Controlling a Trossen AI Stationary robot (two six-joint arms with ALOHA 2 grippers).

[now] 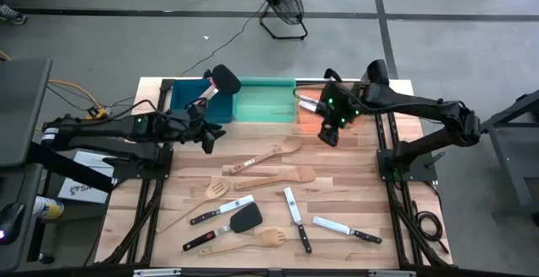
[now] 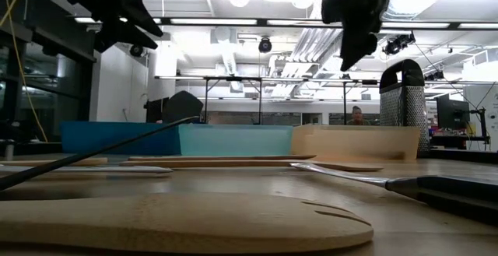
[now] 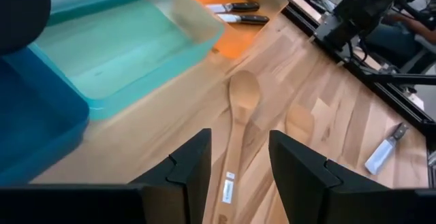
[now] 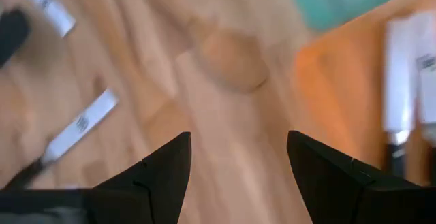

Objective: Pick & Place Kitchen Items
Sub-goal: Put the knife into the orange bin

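Note:
Several kitchen items lie flat on the wooden table: a pale wooden spoon (image 1: 268,156), a wooden spatula (image 1: 274,176), black-handled knives (image 1: 295,218), a black turner (image 1: 244,220) and a wooden fork (image 1: 261,237). My left gripper (image 1: 206,138) hangs open and empty above the table, in front of the blue bin (image 1: 206,100). In its wrist view the spoon (image 3: 242,108) lies beyond the gap between its fingers. My right gripper (image 1: 328,134) hangs open and empty over the near edge of the orange bin (image 1: 313,113), where two knives (image 3: 235,11) lie.
The blue, green (image 1: 264,100) and orange bins stand side by side along the table's far edge. A black-headed utensil (image 1: 223,79) sticks out of the blue bin. Bare wood lies between the bins and the spoon. A floor fan (image 1: 280,3) stands beyond the table.

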